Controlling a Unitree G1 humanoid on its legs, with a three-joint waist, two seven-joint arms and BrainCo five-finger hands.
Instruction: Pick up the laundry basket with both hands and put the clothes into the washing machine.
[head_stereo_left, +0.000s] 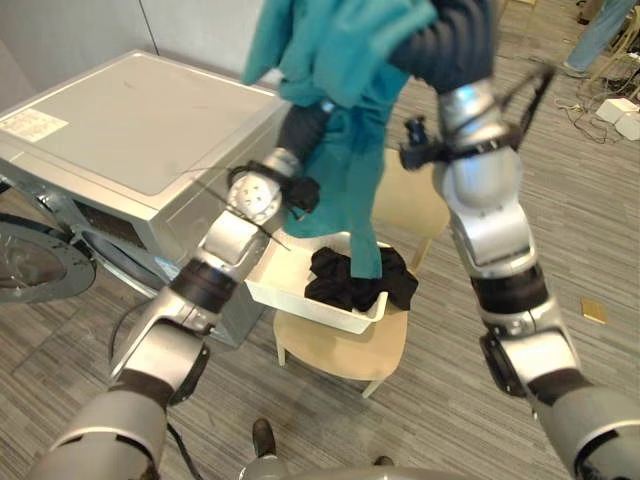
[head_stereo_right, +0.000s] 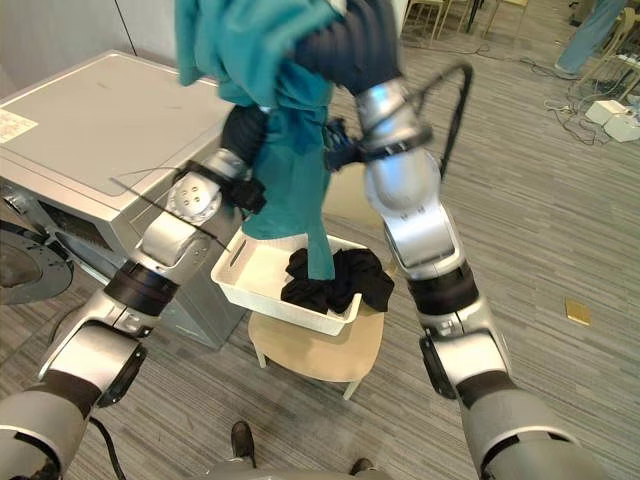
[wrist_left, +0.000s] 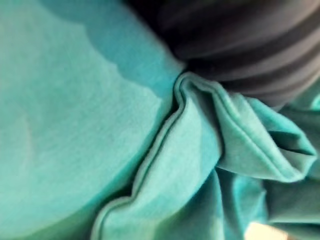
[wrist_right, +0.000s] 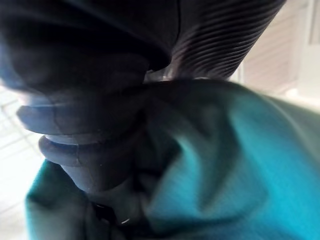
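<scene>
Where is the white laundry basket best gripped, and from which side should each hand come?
Grip the white basket at its two short end walls, under the rim: left hand from the end by the washing machine, where a handle slot shows, right hand from the end holding the black clothes. It sits level on the chair. The teal garment hanging into it should probably go first.

Silver-grey left arm (head_stereo_left: 205, 275) and right arm (head_stereo_left: 490, 225), black bands at joints; dark ribbed covers over left hand (head_stereo_left: 302, 127) and right hand (head_stereo_left: 452, 42).
</scene>
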